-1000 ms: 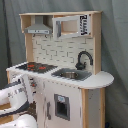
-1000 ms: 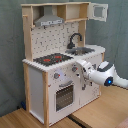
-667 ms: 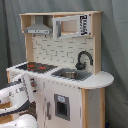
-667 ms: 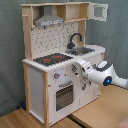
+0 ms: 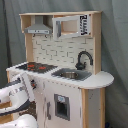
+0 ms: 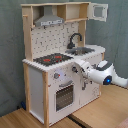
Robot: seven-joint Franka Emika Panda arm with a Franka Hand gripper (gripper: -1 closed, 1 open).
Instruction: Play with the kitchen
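Observation:
The kitchen (image 5: 65, 55) is a white and light-wood toy unit with a black-red hob (image 5: 36, 66), a sink (image 5: 70, 75), a black faucet (image 5: 83, 59), a grey hood (image 5: 37, 29) and a small microwave cupboard (image 5: 70, 26). In the second exterior view the kitchen (image 6: 50, 65) shows its oven door (image 6: 64, 95) and knobs (image 6: 56, 76). My gripper (image 6: 76, 67) is right at the front panel, at the right-hand knob and below the counter edge. In the first exterior view the gripper (image 5: 31, 82) comes in from the lower left against that same front.
A grey curtain (image 6: 10, 50) hangs behind the kitchen. The unit stands on a wooden surface (image 6: 100, 112). A rounded side shelf (image 5: 100, 79) sticks out from the counter's end. My white arm (image 6: 107, 77) reaches in from the second exterior view's right.
The arm has edged a little closer to the kitchen's front panel, with the gripper tip now up against it. The kitchen itself looks unchanged.

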